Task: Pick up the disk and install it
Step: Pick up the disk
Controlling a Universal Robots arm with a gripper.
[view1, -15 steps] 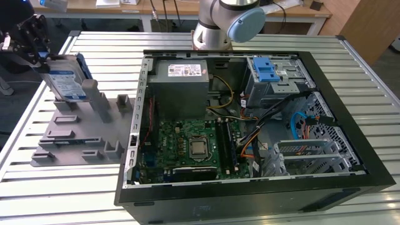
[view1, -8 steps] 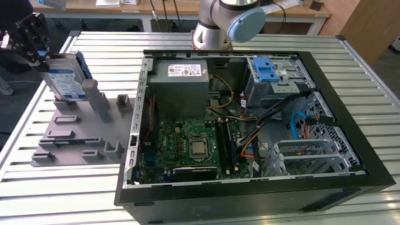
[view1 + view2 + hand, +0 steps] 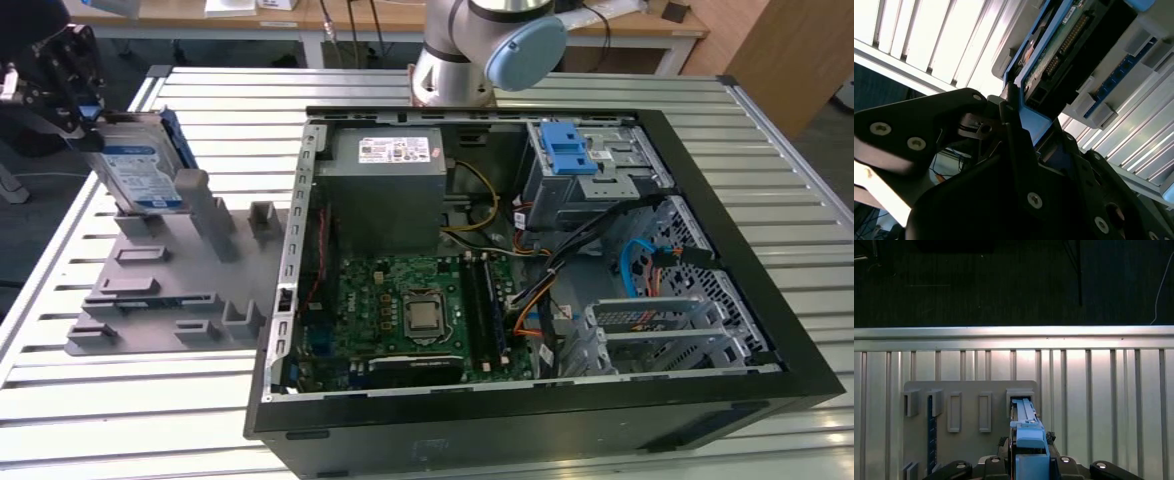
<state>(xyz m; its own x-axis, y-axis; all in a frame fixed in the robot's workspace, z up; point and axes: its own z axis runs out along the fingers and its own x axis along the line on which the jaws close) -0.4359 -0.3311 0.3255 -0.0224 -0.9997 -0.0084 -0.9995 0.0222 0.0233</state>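
While the disk point(image 3: 140, 172) is standing on edge at one end of the grey rack point(image 3: 160, 300), at the exterior view's left, the pincer point(image 3: 91, 128) is clenching its upper end; in the second wrist view black fingers point(image 3: 1019, 145) are pressing against its blue side rail. Whether its lower edge is sitting in a slot, I cannot tell. The slatted bench point(image 3: 134, 420) is showing around the rack's outer edges, and the open computer case point(image 3: 534, 425) is standing just beside its inner edge.
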